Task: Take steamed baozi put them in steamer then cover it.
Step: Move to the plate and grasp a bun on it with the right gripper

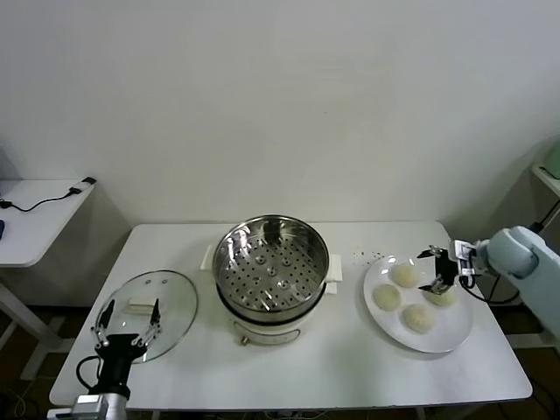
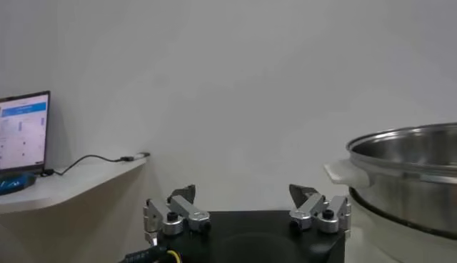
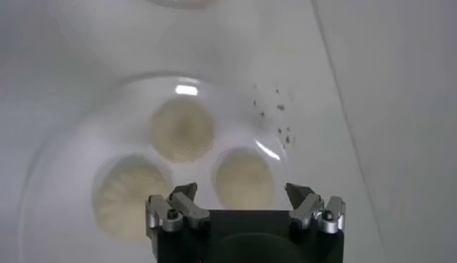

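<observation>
The steamer (image 1: 271, 267), a shiny steel pot with a perforated tray on a white base, stands uncovered at the table's middle; its side shows in the left wrist view (image 2: 407, 171). The glass cover (image 1: 149, 302) with a white handle lies flat to its left. Several cream baozi (image 1: 405, 275) sit on a white plate (image 1: 451, 328) at the right. My right gripper (image 1: 440, 269) hangs open just above the plate, over one baozi (image 3: 245, 179), with three more beyond (image 3: 184, 128). My left gripper (image 1: 128, 325) is open and empty at the cover's near edge (image 2: 242, 191).
A small white side table (image 1: 35, 219) with a cable stands off to the left, and a laptop (image 2: 25, 136) shows on it. Dark specks (image 1: 363, 255) dot the table between steamer and plate. A white wall runs behind the table.
</observation>
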`<state>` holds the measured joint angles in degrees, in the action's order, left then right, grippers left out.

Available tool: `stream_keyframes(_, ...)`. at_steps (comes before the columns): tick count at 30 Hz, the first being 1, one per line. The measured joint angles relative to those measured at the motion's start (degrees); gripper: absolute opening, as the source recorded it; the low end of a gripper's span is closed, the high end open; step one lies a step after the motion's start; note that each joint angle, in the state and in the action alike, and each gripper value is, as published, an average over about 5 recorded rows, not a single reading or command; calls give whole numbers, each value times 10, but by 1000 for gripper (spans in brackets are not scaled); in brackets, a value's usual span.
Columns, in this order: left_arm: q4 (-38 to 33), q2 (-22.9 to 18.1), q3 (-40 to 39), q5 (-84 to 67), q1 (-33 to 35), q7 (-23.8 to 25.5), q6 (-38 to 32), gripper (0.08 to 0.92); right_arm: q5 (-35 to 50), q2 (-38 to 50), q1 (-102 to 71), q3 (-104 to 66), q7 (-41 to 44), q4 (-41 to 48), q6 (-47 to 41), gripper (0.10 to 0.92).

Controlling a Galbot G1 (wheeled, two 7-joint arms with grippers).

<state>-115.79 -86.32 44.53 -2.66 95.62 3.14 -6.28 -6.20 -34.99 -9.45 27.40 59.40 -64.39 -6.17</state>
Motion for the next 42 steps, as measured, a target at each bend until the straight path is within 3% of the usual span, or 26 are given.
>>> stream_keyframes(14,17,4,14,-2,-7,0,4,823,-30,-121,94,131,35,168,30,823)
stream_keyframes(30,28,4,18,-2,-9,0,3,823,-68,-200,110,147,49,271,56,818)
stream_keyframes(42,29,5,21,0,-6,1,1,823,-76,-216,114,145,58,292,67,712)
